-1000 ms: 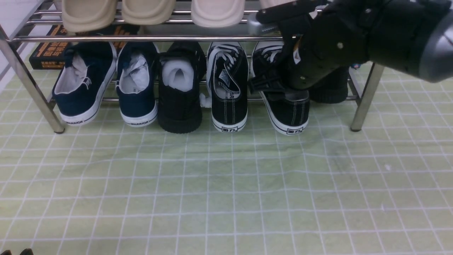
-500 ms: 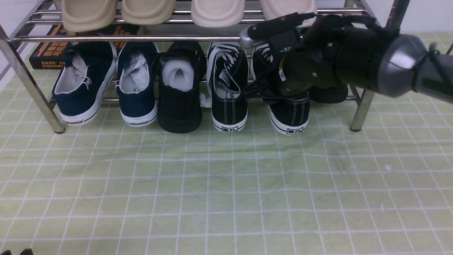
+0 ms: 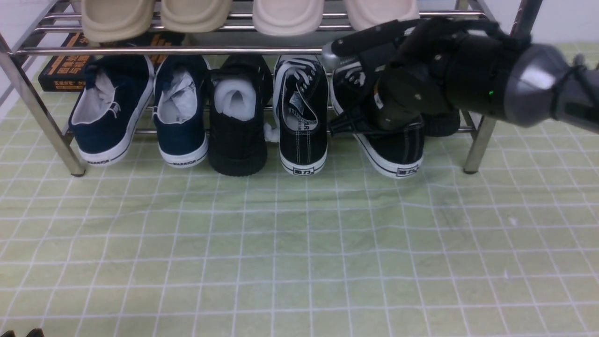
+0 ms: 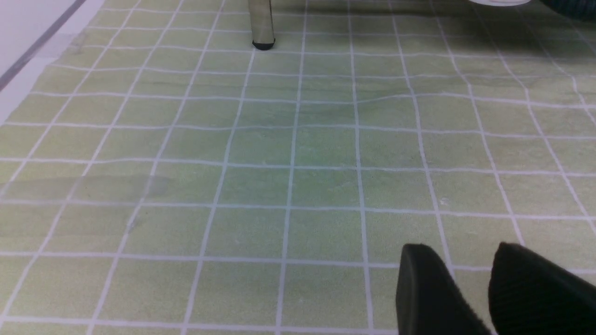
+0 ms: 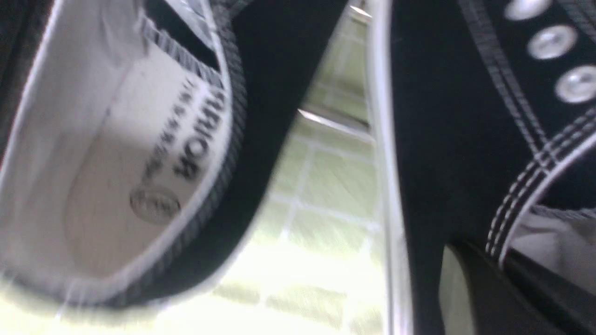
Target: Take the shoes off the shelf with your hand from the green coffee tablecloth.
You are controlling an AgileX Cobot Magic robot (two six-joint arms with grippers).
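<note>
Clamps, seemingly, on shoe (image 3: 398, 150) beneath hand (image 3: 421, 79), fingers curled in; drags it heel-first off shelf (image 3: 475, 140), no further out but more askew than a moment ago. Starts removal; leaves mate (image 3: 302, 135) alongside.

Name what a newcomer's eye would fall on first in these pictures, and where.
The big black hand at the right of the front view stands out first, reaching into the chrome shelf and gripping a black, white-soled sneaker on the lower tier. Next come the dark shoes lined up beside it and the beige slippers above, all over a green checked tablecloth.
</note>
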